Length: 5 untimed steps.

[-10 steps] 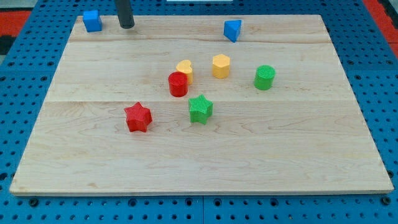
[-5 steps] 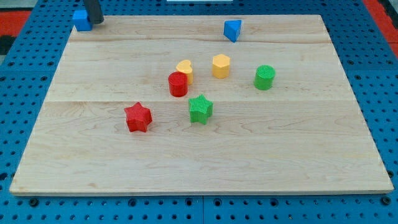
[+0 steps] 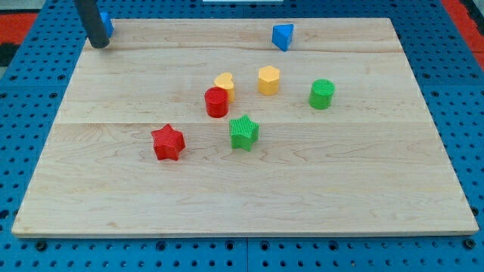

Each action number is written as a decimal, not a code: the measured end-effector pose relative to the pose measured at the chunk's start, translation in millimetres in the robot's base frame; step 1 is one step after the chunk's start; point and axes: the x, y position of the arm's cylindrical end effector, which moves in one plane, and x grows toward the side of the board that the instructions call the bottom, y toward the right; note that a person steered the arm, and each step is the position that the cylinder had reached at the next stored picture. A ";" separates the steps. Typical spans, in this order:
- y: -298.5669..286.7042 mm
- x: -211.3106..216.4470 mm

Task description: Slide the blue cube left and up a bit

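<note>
The blue cube sits at the board's top left corner, mostly hidden behind my rod; only a sliver shows on the rod's right side. My tip rests at the board's left edge, just below and left of the cube, close to or touching it. A second blue block, wedge-shaped, sits near the top edge, right of centre.
In the middle lie a yellow heart, a yellow hexagon, a red cylinder, a green cylinder, a green star and a red star. The wooden board lies on blue pegboard.
My rod swept left along the top edge, from right of the blue cube to its lower left. The cube slid left and slightly up toward the corner.
</note>
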 end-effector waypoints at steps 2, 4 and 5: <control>0.4 -16.2; 0.4 -40.4; 0.4 -50.7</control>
